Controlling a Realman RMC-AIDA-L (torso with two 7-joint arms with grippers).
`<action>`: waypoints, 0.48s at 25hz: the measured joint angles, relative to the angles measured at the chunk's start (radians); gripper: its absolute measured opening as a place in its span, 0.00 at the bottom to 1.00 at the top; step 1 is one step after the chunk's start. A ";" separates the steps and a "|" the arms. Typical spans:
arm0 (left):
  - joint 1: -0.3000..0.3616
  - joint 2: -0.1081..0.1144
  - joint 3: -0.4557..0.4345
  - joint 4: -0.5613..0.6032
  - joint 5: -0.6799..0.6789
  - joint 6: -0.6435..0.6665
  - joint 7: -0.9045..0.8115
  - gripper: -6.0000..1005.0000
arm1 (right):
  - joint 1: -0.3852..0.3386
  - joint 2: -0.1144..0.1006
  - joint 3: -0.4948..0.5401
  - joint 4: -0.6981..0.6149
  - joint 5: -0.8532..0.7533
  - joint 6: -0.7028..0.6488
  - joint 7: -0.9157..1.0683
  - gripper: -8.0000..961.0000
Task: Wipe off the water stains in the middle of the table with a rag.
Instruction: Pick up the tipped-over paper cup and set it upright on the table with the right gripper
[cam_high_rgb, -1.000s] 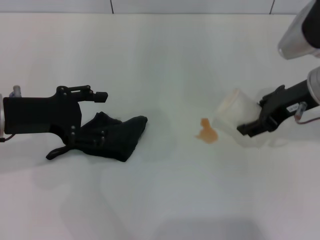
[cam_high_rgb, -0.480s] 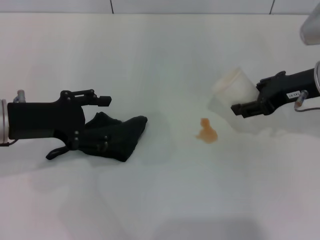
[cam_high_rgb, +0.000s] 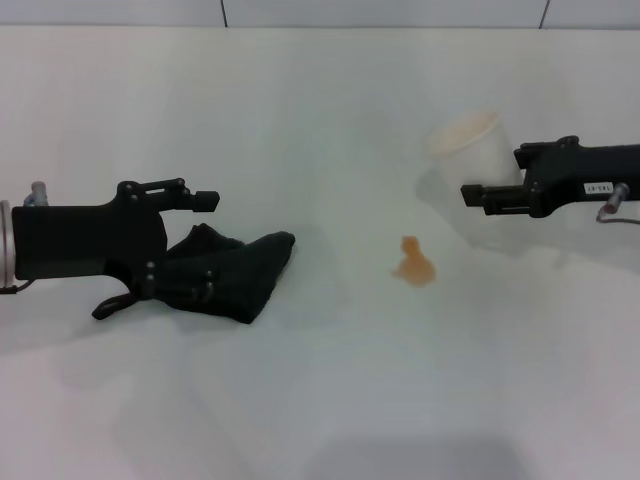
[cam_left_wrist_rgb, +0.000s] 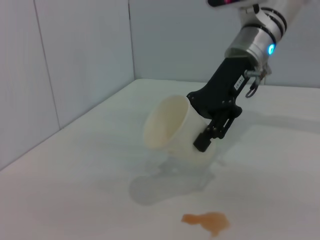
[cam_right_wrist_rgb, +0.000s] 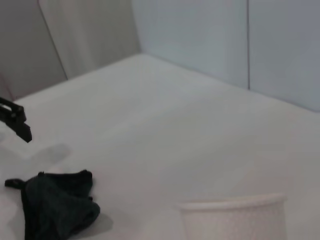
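On table (cam_high_rgb: 320, 400): right pincer (cam_high_rgb: 478, 193) clamping cup (cam_high_rgb: 470, 150), lifted off water stains (cam_high_rgb: 414, 263); left pincer (cam_high_rgb: 160, 245) gaping above rag (cam_high_rgb: 235, 270).

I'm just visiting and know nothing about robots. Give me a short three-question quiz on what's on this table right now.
1. True or false: the black rag lies on top of the orange stain.
2. Which gripper holds the paper cup? A) left gripper B) right gripper C) neither
3. Fill in: the left gripper hovers open above the ____, which rests on the table.

Key
1. False: rag and stain lie apart, with bare table between them.
2. B: the right gripper is shut on the cup, holding it tilted above the table.
3. rag
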 joint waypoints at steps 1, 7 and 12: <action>0.000 -0.001 0.000 0.000 0.000 0.000 0.000 0.86 | 0.001 0.000 0.010 0.037 0.029 0.011 -0.043 0.69; -0.001 -0.010 0.005 0.000 0.006 0.001 0.002 0.86 | 0.003 0.000 0.024 0.203 0.164 0.074 -0.245 0.69; 0.000 -0.015 0.006 0.000 0.008 0.002 0.003 0.86 | -0.001 0.000 0.026 0.294 0.242 0.106 -0.372 0.69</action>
